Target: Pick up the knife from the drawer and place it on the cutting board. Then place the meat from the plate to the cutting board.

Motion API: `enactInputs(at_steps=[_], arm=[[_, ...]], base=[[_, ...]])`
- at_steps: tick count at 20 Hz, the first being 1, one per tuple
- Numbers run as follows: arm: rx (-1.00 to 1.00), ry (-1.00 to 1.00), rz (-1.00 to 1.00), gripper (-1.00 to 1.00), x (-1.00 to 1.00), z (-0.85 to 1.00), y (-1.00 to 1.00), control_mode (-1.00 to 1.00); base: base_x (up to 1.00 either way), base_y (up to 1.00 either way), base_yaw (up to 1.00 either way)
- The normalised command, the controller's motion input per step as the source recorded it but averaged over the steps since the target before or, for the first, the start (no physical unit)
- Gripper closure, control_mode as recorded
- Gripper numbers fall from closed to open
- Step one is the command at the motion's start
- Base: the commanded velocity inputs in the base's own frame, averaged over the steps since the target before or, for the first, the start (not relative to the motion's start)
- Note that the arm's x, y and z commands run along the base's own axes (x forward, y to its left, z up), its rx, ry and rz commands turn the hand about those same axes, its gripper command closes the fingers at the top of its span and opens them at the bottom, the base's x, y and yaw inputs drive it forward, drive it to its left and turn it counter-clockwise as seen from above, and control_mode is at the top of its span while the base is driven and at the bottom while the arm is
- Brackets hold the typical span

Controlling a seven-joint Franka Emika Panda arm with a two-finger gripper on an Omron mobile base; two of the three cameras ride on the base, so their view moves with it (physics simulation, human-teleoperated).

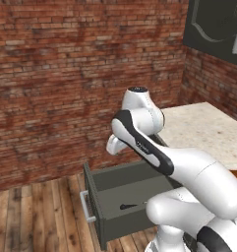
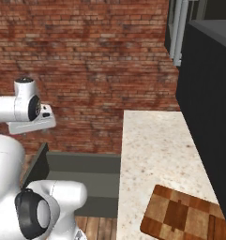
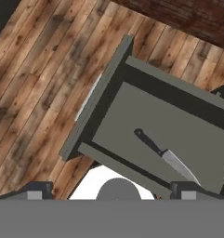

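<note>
Left base view: no brand, label or writing is legible anywhere. The deep dark grey-green box drawer (image 1: 121, 197) stands pulled out over the wooden plank floor (image 1: 36, 211), its silver bar handle (image 1: 86, 206) on the front. On the drawer floor, part of the black-handled knife (image 1: 131, 205) shows, lying flat; the white arm (image 1: 154, 147) stands between camera and drawer and covers much of the interior. A speckled beige counter (image 1: 203, 130) lies beyond the drawer, against the red brick wall (image 1: 66, 74).

Right base view: the drawer is open beside the counter's edge. The rectangular brown checker-pattern wooden cutting board (image 2: 187, 215) lies on the counter, well apart from the drawer. A tall black cabinet (image 2: 208, 93) flanks the counter.

Hand view: the gripper (image 3: 111, 190) hangs above the drawer, jaws spread fully wide, holding nothing. The knife lies inside the drawer, clear of its walls, long axis slanted across the drawer floor, handle toward the drawer front, silver blade tip pointing away from it.
</note>
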Motion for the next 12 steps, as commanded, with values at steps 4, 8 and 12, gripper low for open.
enactInputs(at_steps=[4,8,12], arm=[[0.01,-0.01,0.15,-1.00,-0.01,-0.03,-0.49,-1.00],[0.00,-0.02,0.10,-1.00,-0.03,-0.13,-0.45,-1.00],[0.00,-0.02,0.09,-1.00,0.00,-0.25,-0.34,-1.00]], base=[[0.00,0.00,0.00],[0.00,0.00,0.00],[0.00,0.00,0.00]])
